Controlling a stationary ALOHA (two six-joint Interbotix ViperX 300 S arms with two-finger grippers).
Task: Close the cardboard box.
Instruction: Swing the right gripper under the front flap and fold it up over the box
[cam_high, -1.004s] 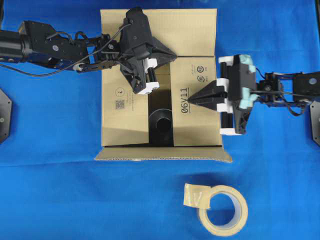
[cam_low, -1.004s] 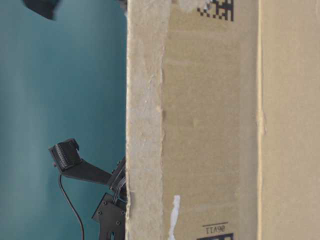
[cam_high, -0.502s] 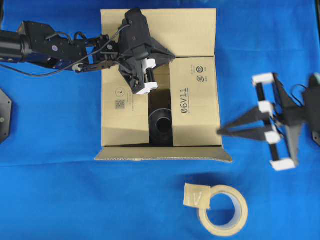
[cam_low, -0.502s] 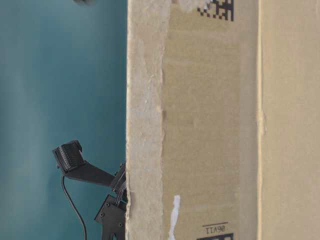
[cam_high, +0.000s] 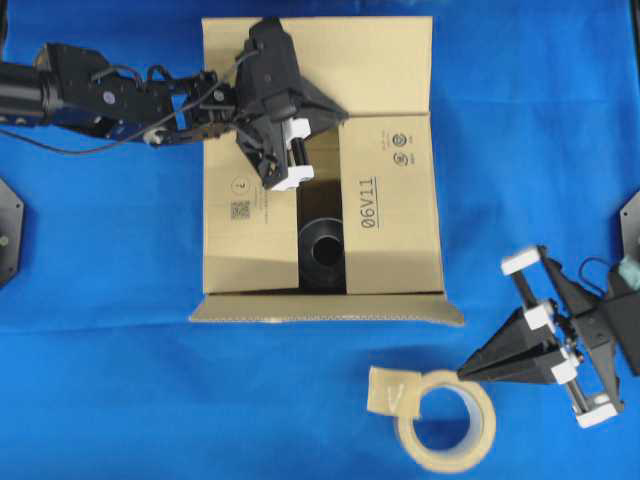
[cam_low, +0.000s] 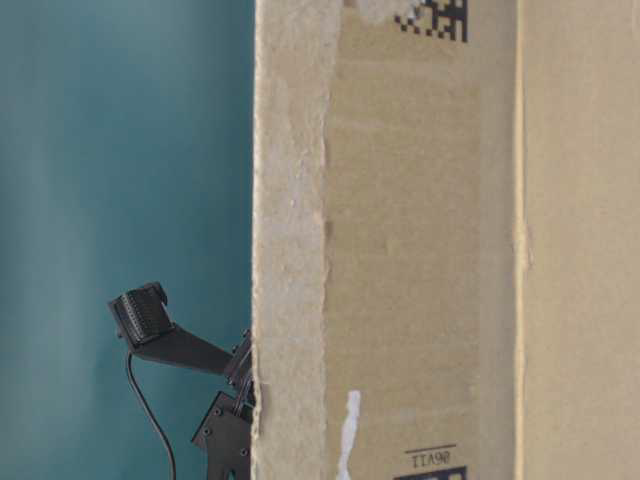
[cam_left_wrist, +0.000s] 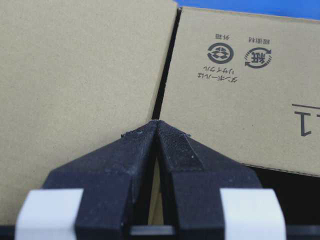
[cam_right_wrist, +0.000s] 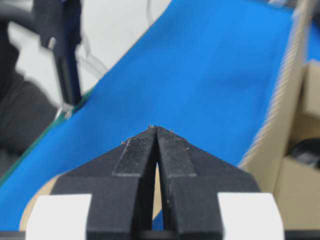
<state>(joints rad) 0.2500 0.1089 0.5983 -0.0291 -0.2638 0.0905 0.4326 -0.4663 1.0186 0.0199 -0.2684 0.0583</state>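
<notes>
We press our closed left end effector (cam_high: 340, 113) on the cardboard box (cam_high: 390, 210) flaps upper centre; the closed right end effector (cam_high: 468, 373) should fold the near flap squarely.

- Overhead view: bright, even light with no glare; the cardboard box (cam_high: 320, 170) casts only a thin shadow on the blue cloth (cam_high: 120, 380).
- The right gripper (cam_high: 470, 372) is slightly motion-blurred.
- Table-level view: the box wall fills the right side of the frame, sharp; the teal background is soft.
- Right wrist view: background blurred, fingertips (cam_right_wrist: 145, 137) sharp.
- Left wrist view: crisp print, evenly lit.
</notes>
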